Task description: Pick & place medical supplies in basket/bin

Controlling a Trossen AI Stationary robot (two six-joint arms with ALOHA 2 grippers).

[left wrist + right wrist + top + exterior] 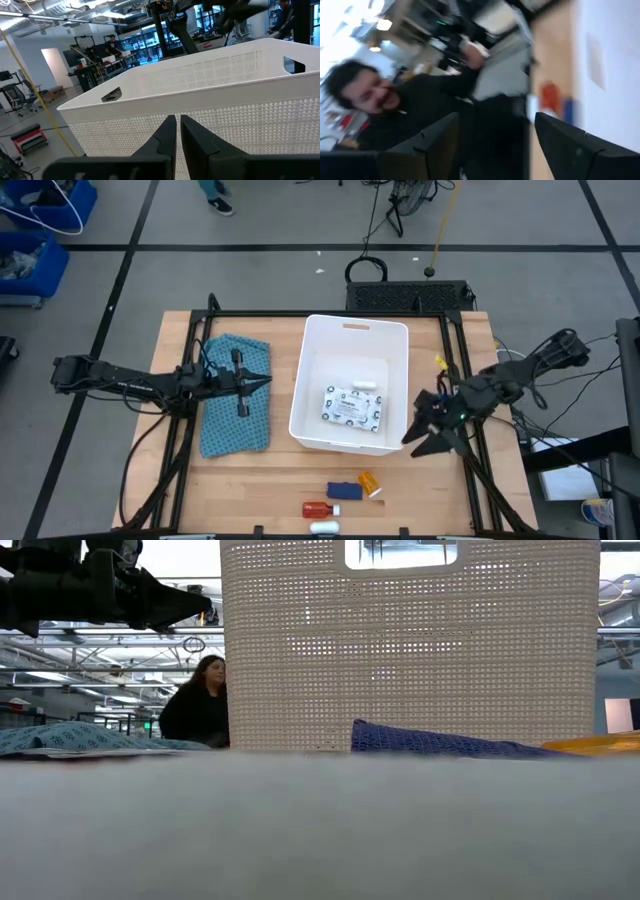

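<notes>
The white bin (300, 395) stands mid-table on its base. Inside it lie a flat white printed packet (354, 408) and a small white tube (363, 385). Near the table's near edge lie an orange pill bottle (369, 483), a blue piece (343, 491), a red small bottle (317, 508) and another white tube (324, 527). My left gripper (266, 380) is shut and hovers over the teal cloth (236, 425), facing the bin's left wall (240, 125). My right gripper (420, 442) is open, by the bin's near right corner, touching nothing.
The teal patterned cloth lies flat left of the bin. A black metal frame (455, 320) runs around the table. In the low view the bin wall (400, 640) fills the middle, with the blue piece (440, 740) before it. A person (200, 700) sits in the room beyond.
</notes>
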